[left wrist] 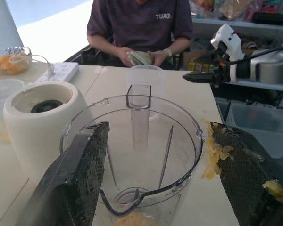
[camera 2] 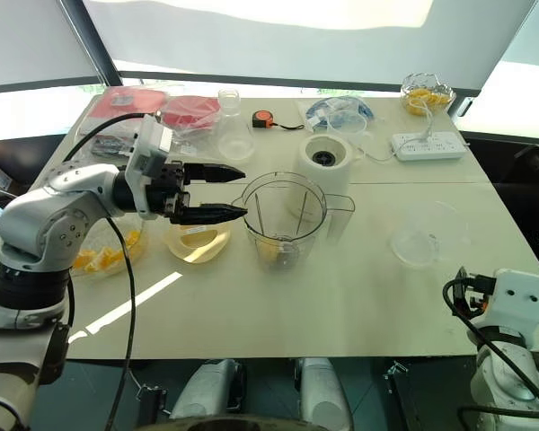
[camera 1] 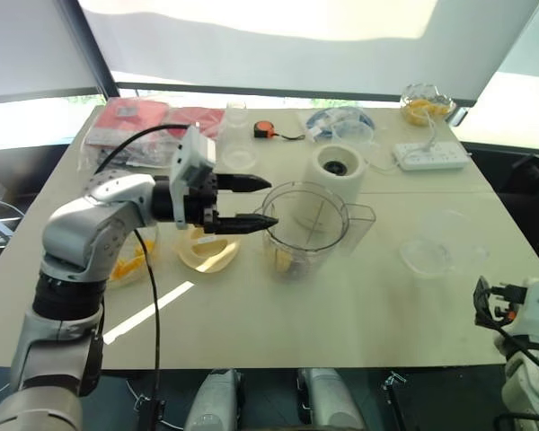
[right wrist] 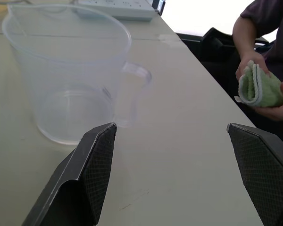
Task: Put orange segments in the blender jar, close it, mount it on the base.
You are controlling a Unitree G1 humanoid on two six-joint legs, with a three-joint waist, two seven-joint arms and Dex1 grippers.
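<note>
Two black fingers of the left gripper stand wide apart and hold nothing, level at the rim of the large clear plastic blender jar, on the side away from its handle; in the left wrist view yellow pulp clings to one finger's pad. The jar stands upright and uncovered near the middle of the pale surface, with a few glossy orange-yellow orange segments lying at its bottom. Just behind it stands the cream-white squat cylindrical base, dark socket upward, apart from the jar. The right gripper hangs low at the surface's right edge, its fingers also spread wide and empty, near a clear plastic cup with a handle. A person's hands hold a folded green cloth beyond that edge.
</note>
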